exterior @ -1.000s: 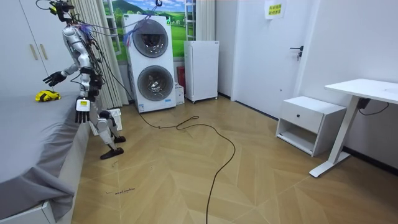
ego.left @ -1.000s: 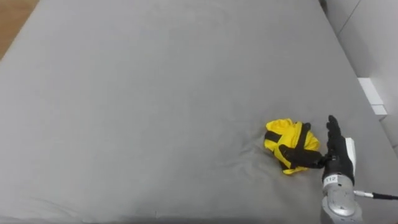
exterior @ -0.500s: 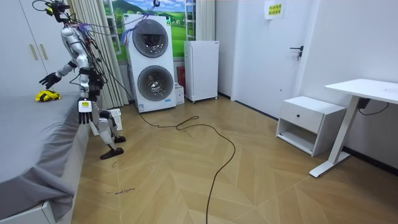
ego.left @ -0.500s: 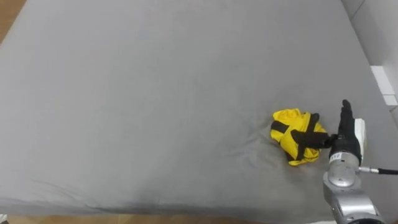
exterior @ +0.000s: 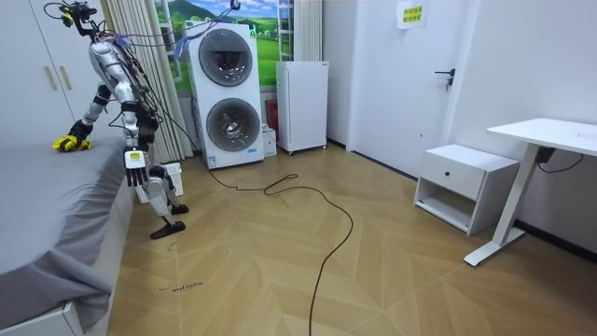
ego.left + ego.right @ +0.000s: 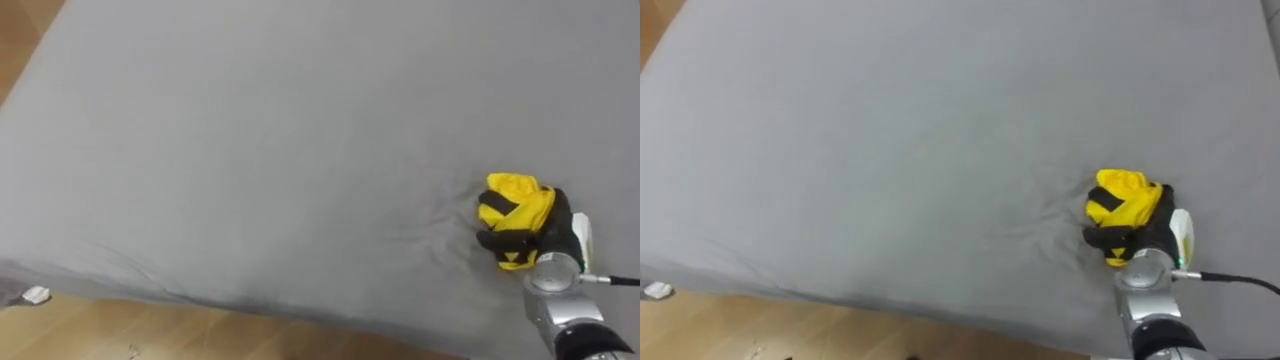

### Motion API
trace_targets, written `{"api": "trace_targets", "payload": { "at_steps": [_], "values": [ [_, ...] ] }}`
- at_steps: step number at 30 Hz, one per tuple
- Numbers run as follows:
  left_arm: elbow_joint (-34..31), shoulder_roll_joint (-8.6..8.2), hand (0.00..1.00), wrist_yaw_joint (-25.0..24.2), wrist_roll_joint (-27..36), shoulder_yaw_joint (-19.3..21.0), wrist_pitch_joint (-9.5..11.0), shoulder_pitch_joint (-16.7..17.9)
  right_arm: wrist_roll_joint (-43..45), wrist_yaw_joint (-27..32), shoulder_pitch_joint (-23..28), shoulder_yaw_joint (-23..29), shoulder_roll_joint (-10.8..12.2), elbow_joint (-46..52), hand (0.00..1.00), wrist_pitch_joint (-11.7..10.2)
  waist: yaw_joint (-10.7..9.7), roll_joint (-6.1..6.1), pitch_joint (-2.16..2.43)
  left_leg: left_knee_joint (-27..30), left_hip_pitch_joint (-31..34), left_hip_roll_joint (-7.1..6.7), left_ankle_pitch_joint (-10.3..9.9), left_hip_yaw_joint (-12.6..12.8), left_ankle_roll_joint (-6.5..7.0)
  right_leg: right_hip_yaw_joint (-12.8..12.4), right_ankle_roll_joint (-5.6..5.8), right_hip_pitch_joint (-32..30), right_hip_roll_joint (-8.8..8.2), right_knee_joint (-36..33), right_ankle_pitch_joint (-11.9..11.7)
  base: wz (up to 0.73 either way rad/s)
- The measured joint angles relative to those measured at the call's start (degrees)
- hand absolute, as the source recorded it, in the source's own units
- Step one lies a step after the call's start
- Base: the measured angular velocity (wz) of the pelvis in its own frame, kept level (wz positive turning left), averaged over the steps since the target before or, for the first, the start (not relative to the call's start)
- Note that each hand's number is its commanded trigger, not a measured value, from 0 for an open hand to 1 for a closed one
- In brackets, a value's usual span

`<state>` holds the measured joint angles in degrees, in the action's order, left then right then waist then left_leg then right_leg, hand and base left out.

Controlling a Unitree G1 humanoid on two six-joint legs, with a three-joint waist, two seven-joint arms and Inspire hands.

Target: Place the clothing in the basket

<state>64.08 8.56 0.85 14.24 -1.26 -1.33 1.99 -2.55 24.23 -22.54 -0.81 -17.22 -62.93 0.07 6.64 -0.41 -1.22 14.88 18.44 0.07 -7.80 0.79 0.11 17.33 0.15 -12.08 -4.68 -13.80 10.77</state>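
A crumpled yellow garment with black trim (image 6: 515,195) (image 6: 1120,190) lies on the grey bed (image 6: 250,150), near its right side. My right hand (image 6: 553,235) (image 6: 1152,238) rests on the garment's near side, its dark fingers open over the cloth. In the room view I stand at the bed's edge (image 5: 47,205), leaning over it, with the right hand (image 5: 79,131) down on the yellow garment (image 5: 65,144). My left hand (image 5: 135,161) hangs at my side with fingers relaxed.
The bed's near edge drops to wooden floor, where a small white thing (image 6: 35,294) lies. Behind me stand a stacked washer and dryer (image 5: 224,93), a white cabinet (image 5: 303,105), a nightstand (image 5: 465,185) and a desk (image 5: 546,135). A cable (image 5: 317,210) trails over the floor.
My right hand, held straight beside the garment before, has moved down onto it, still open. I have leaned further over the bed, and the eye view has shifted with that.
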Motion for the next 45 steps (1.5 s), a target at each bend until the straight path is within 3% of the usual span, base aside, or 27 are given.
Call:
{"api": "trace_targets", "payload": {
  "at_steps": [1,2,3,9,12,16,24,28,32,34,35,37,39,42,45],
  "values": [
    [-0.02,0.00,0.00,-0.19,0.09,0.01,0.08,-0.06,-0.19,-0.01,-0.15,0.00,-0.45,-0.36,0.56,-0.01,0.23,0.13,-0.09,0.05,0.28,0.00,0.03,-0.02,0.03,0.09,0.00,-0.22,0.00,0.00,-0.03,0.03],
    [0.03,0.03,0.00,-0.42,0.69,-0.02,0.05,-0.06,-0.76,-0.17,-1.21,0.00,-1.09,-2.36,0.82,0.01,0.33,0.45,-0.21,0.16,0.60,-0.04,0.04,-0.15,0.05,0.21,0.01,-0.45,-0.03,-0.05,-0.05,0.04],
    [0.04,0.24,0.00,-0.52,1.00,-0.13,0.02,-0.06,-1.41,-0.71,-2.34,0.01,-1.81,-4.13,1.00,0.05,0.66,0.69,-0.19,0.21,1.03,-0.04,0.05,-0.14,0.05,0.17,0.01,-1.03,-0.06,-0.25,-0.05,0.00],
    [0.55,2.52,0.00,-1.56,1.36,-3.56,-0.62,-0.02,-4.21,-1.24,-4.67,-0.20,-5.81,-8.62,1.00,0.08,1.58,0.98,-0.28,0.20,2.47,-0.20,0.16,-1.13,0.01,1.21,0.00,-2.05,-0.12,-0.26,-0.04,0.07],
    [0.57,2.54,0.00,-1.52,1.36,-4.54,-0.98,-0.02,-5.18,-1.25,-4.72,-0.19,-7.00,-9.33,1.00,0.08,1.58,0.92,-0.31,0.17,2.89,-0.35,0.18,-1.45,0.04,1.74,0.01,-2.23,-0.22,-0.13,-0.04,0.08],
    [0.59,2.54,0.00,-1.45,1.39,-4.62,-0.95,-0.33,-6.49,-1.48,-4.98,-0.21,-7.41,-9.39,1.00,0.10,1.59,0.66,-0.55,-0.24,3.43,-0.45,0.49,-1.46,0.06,1.71,0.01,-2.93,-0.28,-0.03,-0.04,0.00],
    [1.00,3.31,0.00,-1.40,1.34,-4.68,-0.79,0.01,-8.28,-3.67,-4.22,-0.22,-7.44,-10.00,1.00,0.10,1.17,0.59,-0.60,-1.26,1.34,-0.52,0.50,-1.38,0.07,1.63,0.01,-1.19,-0.31,0.26,-0.04,0.00],
    [-1.94,4.31,0.00,-1.08,0.69,-3.89,-0.70,1.07,-7.83,-3.82,-1.97,0.22,-7.46,-6.74,1.00,0.10,-0.06,0.40,-0.64,-1.54,0.19,-0.65,0.50,-1.22,0.07,0.43,0.06,-0.18,-0.32,0.26,-0.01,0.01],
    [-5.14,4.28,0.00,0.22,-0.01,-2.48,-0.41,2.85,-8.44,-3.85,5.12,2.37,-7.41,2.54,1.00,0.10,-1.79,-0.39,-0.61,-2.56,-3.84,-0.84,0.50,1.07,0.10,-0.15,0.89,3.21,-0.78,0.27,0.51,-0.05],
    [-5.13,4.26,0.00,0.59,-0.31,-0.93,-0.05,2.96,-8.68,-3.89,8.51,2.68,-7.08,7.69,1.00,0.13,-2.04,-1.55,-0.38,-3.18,-5.53,-0.71,0.50,2.19,0.10,-1.78,1.03,4.08,-0.67,0.39,0.61,-0.25],
    [-5.31,4.09,0.00,1.02,-0.39,-0.22,0.09,3.45,-8.44,-4.17,10.34,2.89,-6.82,11.10,1.00,0.10,-2.59,-2.25,-0.04,-3.44,-6.42,-0.71,0.50,2.64,0.10,-2.95,1.03,4.74,-0.54,1.00,0.60,-0.34],
    [-5.30,3.59,0.00,1.15,-0.55,0.17,0.11,3.98,-8.44,-4.87,12.60,3.84,-6.57,15.19,1.00,0.08,-3.64,-2.75,0.07,-3.79,-8.42,-0.71,0.48,3.47,0.09,-3.74,1.03,6.42,-0.52,1.38,0.60,-0.27],
    [-5.32,3.49,0.00,1.21,-1.05,0.56,0.16,4.78,-8.43,-5.17,14.85,4.58,-5.96,17.10,1.00,-0.24,-4.75,-3.41,0.58,-4.08,-10.82,-0.67,0.43,4.25,0.07,-4.70,1.03,8.65,-0.40,2.34,0.58,-0.22],
    [-5.68,2.98,0.00,2.00,-1.07,1.33,0.17,6.07,-7.76,-5.46,20.11,7.37,-4.05,22.73,1.00,0.00,-6.44,-2.97,1.37,-4.60,-14.80,-0.04,-0.41,6.71,-0.10,-6.50,1.03,11.59,0.14,3.00,0.59,-0.29],
    [-5.68,2.13,0.00,1.90,-1.50,3.47,0.13,6.48,-6.77,-5.58,23.89,9.48,-3.40,28.07,1.00,0.04,-7.68,-2.08,1.53,-5.36,-17.10,0.48,-0.98,8.45,0.00,-8.73,1.02,12.61,0.67,2.95,0.60,-0.36]
  ]
}}
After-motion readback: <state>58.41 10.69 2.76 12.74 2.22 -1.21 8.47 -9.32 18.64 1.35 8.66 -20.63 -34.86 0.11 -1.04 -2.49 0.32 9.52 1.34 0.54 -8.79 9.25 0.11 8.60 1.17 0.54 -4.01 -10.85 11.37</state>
